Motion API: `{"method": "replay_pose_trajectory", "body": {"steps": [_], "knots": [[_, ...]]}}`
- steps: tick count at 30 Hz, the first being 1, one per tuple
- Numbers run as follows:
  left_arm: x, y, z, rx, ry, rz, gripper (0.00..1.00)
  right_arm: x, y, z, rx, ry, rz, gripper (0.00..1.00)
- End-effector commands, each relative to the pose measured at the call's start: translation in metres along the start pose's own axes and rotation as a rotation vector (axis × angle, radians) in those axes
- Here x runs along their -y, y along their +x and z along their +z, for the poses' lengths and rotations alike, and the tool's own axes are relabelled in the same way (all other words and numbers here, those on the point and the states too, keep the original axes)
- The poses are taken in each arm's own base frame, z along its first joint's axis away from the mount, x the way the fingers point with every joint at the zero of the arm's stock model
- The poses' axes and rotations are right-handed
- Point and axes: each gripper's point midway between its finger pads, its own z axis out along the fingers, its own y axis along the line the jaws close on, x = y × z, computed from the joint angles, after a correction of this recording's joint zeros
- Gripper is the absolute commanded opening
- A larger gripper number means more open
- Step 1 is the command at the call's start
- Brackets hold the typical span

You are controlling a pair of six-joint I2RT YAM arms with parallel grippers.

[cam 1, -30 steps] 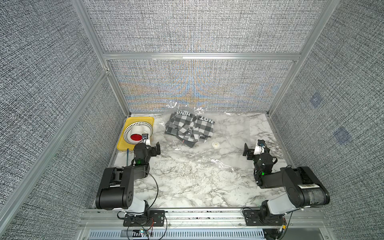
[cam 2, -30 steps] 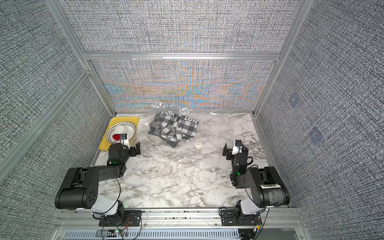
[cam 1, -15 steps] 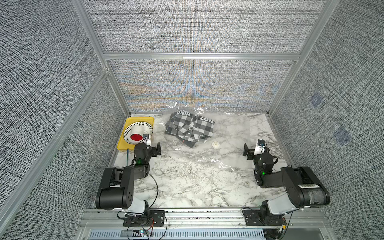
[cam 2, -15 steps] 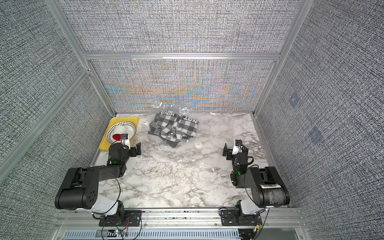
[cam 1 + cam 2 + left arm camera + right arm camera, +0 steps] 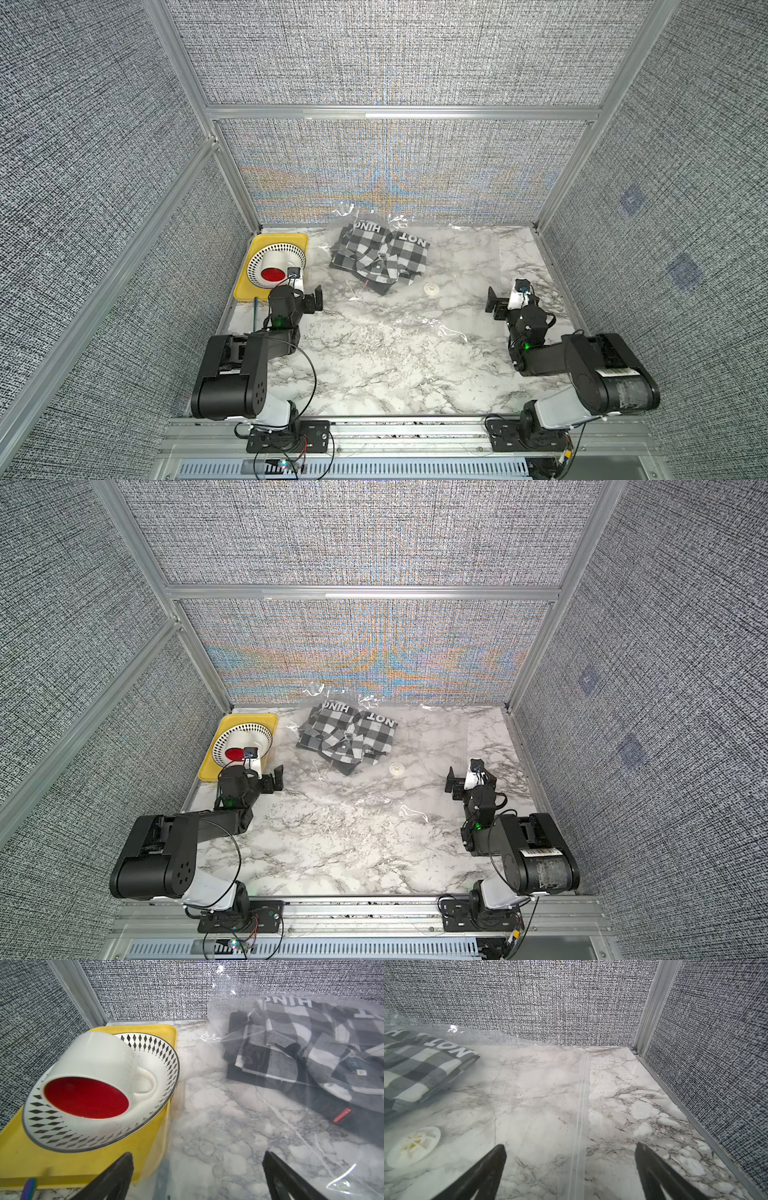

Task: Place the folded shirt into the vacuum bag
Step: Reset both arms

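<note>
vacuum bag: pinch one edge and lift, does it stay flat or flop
Probably floppy: the vacuum bag is thin film, creased and curling up at the back wall. The checked shirt seen through it would likely weigh one end down, so a lifted edge may rise alone. Pushed, the glossy film may slide on the marble table.

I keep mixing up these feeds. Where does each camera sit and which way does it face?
Both top views: overhead at the front, looking down toward the back wall; left arm, right arm, checked shirt, vacuum bag, yellow tray.
Left wrist: on left arm, facing the back-left corner; cup tipped on saucer, left fingers spread.
Right wrist: on right arm, facing the back-right corner; bag's zip strip, valve disc, right fingers spread.
Shared: all show the shirt through the bag's plastic.
</note>
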Motion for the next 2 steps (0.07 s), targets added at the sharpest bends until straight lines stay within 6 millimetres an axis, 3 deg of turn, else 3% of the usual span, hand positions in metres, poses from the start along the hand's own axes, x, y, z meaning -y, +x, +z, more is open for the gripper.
{"method": "replay_pose_trajectory", "body": {"steps": [1, 2], "knots": [[0.0008, -0.0038, 0.0000, 0.011, 0.005, 0.009, 1.00, -0.0013, -0.0054, 0.0009, 0.019, -0.005, 0.006, 0.99], [0.0008, -0.0033, -0.0002, 0.011, 0.004, 0.009, 1.00, -0.0013, -0.0057, 0.0012, 0.020, -0.005, 0.006, 0.99]]}}
